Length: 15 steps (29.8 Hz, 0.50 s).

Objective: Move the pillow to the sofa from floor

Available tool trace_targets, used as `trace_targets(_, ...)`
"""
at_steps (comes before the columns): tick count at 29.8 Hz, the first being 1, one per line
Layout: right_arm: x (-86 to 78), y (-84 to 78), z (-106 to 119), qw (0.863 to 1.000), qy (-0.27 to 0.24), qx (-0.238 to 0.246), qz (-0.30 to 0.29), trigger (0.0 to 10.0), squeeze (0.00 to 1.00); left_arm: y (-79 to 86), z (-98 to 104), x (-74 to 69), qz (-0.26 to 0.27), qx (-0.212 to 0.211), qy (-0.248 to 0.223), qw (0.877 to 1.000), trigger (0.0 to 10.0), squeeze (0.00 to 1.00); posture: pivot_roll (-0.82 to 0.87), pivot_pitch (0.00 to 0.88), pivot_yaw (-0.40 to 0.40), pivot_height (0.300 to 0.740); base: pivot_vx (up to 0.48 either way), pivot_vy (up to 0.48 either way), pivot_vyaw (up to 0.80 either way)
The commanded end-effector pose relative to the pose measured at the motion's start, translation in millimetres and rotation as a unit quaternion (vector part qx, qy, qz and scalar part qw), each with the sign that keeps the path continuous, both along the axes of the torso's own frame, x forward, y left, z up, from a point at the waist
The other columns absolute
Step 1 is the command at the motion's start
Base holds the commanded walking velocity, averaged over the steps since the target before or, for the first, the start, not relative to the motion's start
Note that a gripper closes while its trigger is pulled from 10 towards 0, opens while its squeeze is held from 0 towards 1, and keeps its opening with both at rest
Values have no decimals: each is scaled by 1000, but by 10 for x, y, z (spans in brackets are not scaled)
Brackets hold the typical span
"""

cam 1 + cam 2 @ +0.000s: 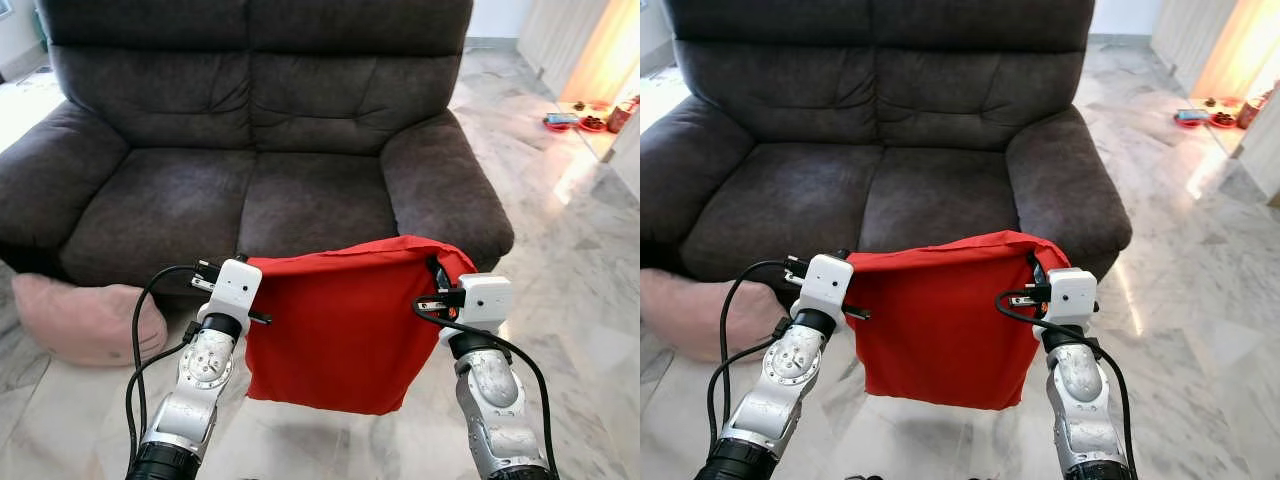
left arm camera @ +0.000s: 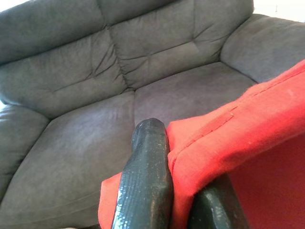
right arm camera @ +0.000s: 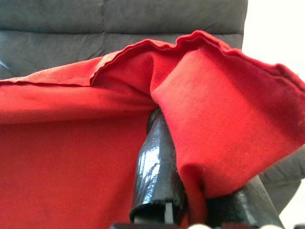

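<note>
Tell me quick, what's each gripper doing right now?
Left gripper: shut on the red pillow's top left corner.
Right gripper: shut on the red pillow's top right corner, in front of the sofa.

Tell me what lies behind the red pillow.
Behind the red pillow, held by both grippers, stands the dark grey sofa. The pillow covers part of the sofa's front edge and floor.

I saw pale marble floor (image 1: 585,300) w/ grey veining across the room. Dark grey sofa (image 1: 250,130) stood directly on it, seat cushions bare. Pink cushion (image 1: 85,318) lay on the floor just beside the sofa's front corner, robot's left side, touching its base. Far right, near a bright doorway, small red dishes (image 1: 575,122) sat on the floor.
</note>
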State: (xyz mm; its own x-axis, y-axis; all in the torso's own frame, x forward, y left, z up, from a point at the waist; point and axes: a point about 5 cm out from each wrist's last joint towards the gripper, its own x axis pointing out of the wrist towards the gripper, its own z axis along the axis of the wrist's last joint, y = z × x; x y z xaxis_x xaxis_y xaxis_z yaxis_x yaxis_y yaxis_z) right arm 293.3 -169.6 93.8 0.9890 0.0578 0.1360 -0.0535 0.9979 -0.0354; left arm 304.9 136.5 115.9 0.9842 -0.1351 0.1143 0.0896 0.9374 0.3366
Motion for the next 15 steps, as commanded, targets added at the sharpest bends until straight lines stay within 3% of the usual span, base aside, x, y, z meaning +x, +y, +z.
trace_targets(1, 32, -144, 147, 999, -34, 10, -37, 10000, 0, 209, 235, 40, 46, -16, -56, 997, 10000, 0, -3, 98, -16, 740, 0, 0, 0)
trace_targets(7, 40, -145, 153, 999, -34, 13, -37, 10000, 0, 209, 237, 42, 48, -20, -57, 997, 10000, 0, -5, 100, -16, 740, 0, 0, 0)
trace_targets(15, 47, -141, 152, 999, -32, 13, -35, 10000, 0, 215, 240, 43, 50, -22, -56, 997, 10000, 0, -4, 104, -17, 740, 0, 0, -800)
